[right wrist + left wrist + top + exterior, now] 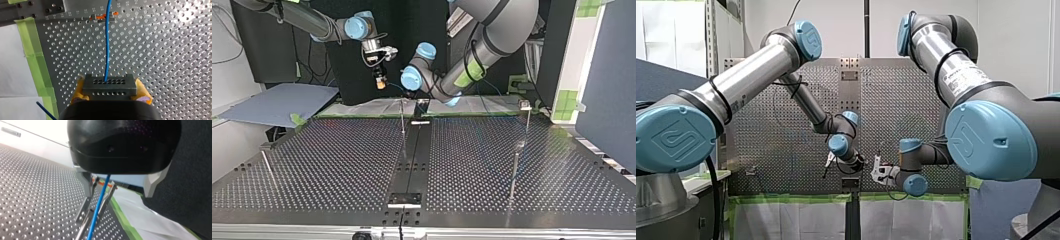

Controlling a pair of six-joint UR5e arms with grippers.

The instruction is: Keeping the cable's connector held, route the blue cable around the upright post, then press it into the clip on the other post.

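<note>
on perforated table [162,50], green-taped edge [37,62] | right claw [110,89] clamps connector [120,85] | left claw [96,206] astride blue cable [107,37], closure unclear

Front view looks from behind the arms [751,75] across the perforated table [771,140]; top view faces them from its far edge, looking down. Both wrist views sit close, sharing the blue cable [107,45].
</note>
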